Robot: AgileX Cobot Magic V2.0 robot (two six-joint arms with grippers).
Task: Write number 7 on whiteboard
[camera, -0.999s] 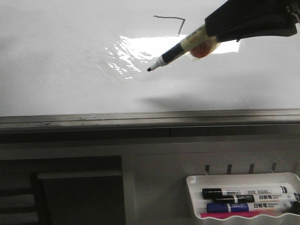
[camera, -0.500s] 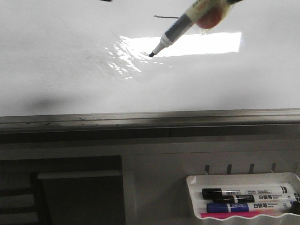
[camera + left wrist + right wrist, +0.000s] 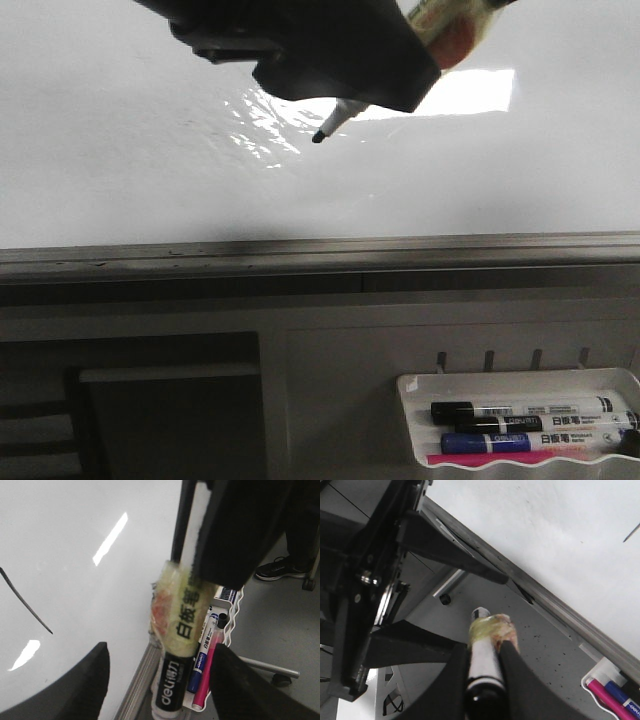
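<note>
Right gripper (image 3: 482, 672) jaws clamped on marker (image 3: 482, 667) (yellowish tape round barrel). Left gripper (image 3: 157, 677) jaws spread wide, holding nothing. Marker tip near whiteboard (image 3: 130, 170) top edge. Number 7 (image 3: 25, 602) stroke on board.

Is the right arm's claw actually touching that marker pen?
Touching. The right wrist view shows the right gripper with its jaws pressed against both sides of the marker, with no gap.

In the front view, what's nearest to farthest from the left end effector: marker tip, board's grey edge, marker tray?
1. Marker tip, just under the left end effector.
2. Grey edge, below, mid-frame.
3. Marker tray, bottom right.
</note>
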